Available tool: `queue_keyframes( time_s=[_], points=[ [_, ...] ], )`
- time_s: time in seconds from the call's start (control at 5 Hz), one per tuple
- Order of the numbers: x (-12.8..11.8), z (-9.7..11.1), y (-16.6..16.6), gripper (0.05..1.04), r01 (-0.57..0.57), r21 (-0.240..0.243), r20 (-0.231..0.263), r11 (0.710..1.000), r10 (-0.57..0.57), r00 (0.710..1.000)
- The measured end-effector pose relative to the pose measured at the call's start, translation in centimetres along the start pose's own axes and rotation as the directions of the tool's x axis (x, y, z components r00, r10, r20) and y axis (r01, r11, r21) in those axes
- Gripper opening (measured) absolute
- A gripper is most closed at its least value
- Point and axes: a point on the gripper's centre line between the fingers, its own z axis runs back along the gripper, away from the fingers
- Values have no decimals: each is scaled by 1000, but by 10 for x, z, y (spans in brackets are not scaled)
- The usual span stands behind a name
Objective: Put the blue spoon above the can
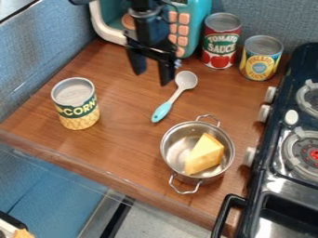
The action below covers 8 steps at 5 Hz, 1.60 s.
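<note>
My gripper (151,78) hangs over the back of the wooden counter, its two fingers apart and nothing between them. The spoon (162,112) lies to the lower right of the gripper, with a blue handle end toward the front and a pale grey bowl toward the back right. A corn can (77,104) stands upright at the left of the counter, to the left of the spoon. Two more cans stand upright at the back right: a red tomato sauce can (221,42) and a shorter yellow and blue can (261,58).
A metal pot (197,175) holding a yellow wedge (205,155) stands in front of the spoon. The toy stove (273,155) borders the right side. Behind the gripper is a teal toy microwave (197,28). The counter's edge (68,164) runs along the front left.
</note>
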Motion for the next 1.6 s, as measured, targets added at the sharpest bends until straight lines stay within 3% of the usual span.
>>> queue_keyframes(
  time_s=[0.2,0.4,0.8,1.0,1.4,1.6],
  points=[
    [6,-15,-21,999,20,-5,-19,1000,-20,1000],
    [-3,-37,-21,999,-9,1,-90,1000,9,996],
    [-28,-57,-17,997,-12,32,-199,999,18,980],
    [-32,-61,-21,930,14,40,-208,999,-6,978],
    [-31,-61,-20,367,6,48,-200,999,4,980],
    [-29,-60,-19,324,8,57,-199,998,4,980]
  ],
)
